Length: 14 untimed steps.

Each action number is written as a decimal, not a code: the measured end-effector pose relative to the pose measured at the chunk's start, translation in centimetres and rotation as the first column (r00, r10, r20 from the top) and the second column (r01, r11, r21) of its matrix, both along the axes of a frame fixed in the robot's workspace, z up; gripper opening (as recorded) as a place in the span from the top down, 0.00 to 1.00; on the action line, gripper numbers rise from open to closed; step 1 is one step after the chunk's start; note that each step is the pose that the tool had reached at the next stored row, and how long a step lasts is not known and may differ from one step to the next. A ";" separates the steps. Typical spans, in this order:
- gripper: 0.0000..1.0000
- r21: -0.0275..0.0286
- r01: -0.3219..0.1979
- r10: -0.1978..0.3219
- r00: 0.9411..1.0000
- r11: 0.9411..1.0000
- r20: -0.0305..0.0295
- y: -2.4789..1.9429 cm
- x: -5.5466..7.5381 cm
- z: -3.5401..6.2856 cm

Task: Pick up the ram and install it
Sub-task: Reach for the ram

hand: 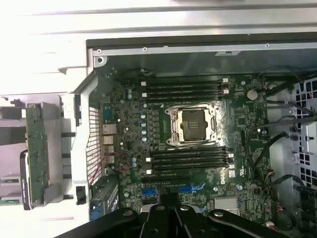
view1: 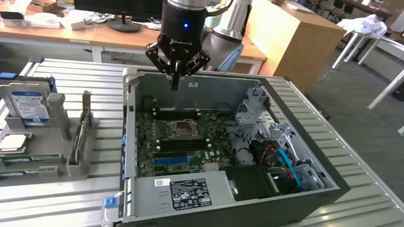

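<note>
The ram (view1: 81, 133) is a thin green stick standing on edge in a grey holder (view1: 90, 124) on the exterior view's left, outside the computer case. In the wrist view the ram (hand: 37, 148) shows as a short green strip at the far left edge. My gripper (view1: 175, 85) hangs over the back part of the open case (view1: 130, 142), above the motherboard (view1: 148, 142), well apart from the ram. Its fingers are shut together with nothing between them. The gripper (hand: 167, 201) reaches in over the empty memory slots (hand: 190, 159) and the processor socket (hand: 190, 124).
A silver hard drive (view1: 29, 107) with a blue-white label stands in the grey rack at the far left, with a small square chip (view1: 13, 142) in front of it. Inside the case sit a drive cage (view1: 256, 111), cables (view1: 277, 156) and a power supply (view1: 186, 191).
</note>
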<state>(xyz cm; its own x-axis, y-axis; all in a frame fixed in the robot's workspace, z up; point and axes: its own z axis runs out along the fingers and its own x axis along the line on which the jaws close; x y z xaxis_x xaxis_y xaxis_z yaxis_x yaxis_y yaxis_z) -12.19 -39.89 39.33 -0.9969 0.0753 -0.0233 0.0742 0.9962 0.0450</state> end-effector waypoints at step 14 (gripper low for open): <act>0.89 0.000 0.000 0.000 1.000 1.000 0.000 0.00 -0.2 0.00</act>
<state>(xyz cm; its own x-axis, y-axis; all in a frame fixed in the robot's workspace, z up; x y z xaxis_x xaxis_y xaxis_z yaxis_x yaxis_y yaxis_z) -12.43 -39.88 39.33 -0.9969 0.0753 -0.0233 0.0742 0.9962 0.0450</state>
